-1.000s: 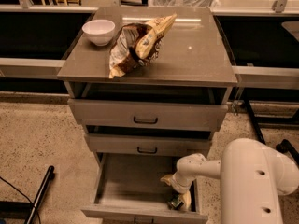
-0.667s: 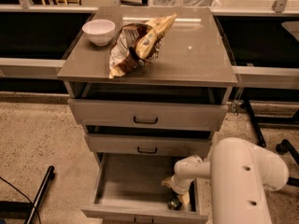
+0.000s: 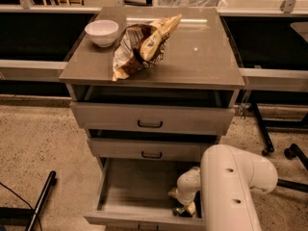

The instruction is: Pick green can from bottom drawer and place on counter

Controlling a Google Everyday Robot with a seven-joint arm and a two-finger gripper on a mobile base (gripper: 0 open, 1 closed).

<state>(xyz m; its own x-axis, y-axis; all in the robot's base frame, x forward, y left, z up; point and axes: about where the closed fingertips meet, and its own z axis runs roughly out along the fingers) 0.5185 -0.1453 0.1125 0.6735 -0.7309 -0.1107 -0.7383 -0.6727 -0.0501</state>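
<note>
The bottom drawer is pulled out, its flat floor mostly bare. My gripper reaches down into its front right corner on a white arm. A small dark thing with a glint, the green can, lies right under the gripper against the drawer's front wall; most of it is hidden by the gripper and arm. The counter is the grey-brown cabinet top above the three drawers.
A white bowl stands at the counter's back left. A brown-and-yellow chip bag lies in the middle of it. The two upper drawers stand slightly open. A dark pole lies on the floor at left.
The large white arm link has swung left and covers more of the drawer's right side. The gripper stays low in the drawer's front right corner over the can.
</note>
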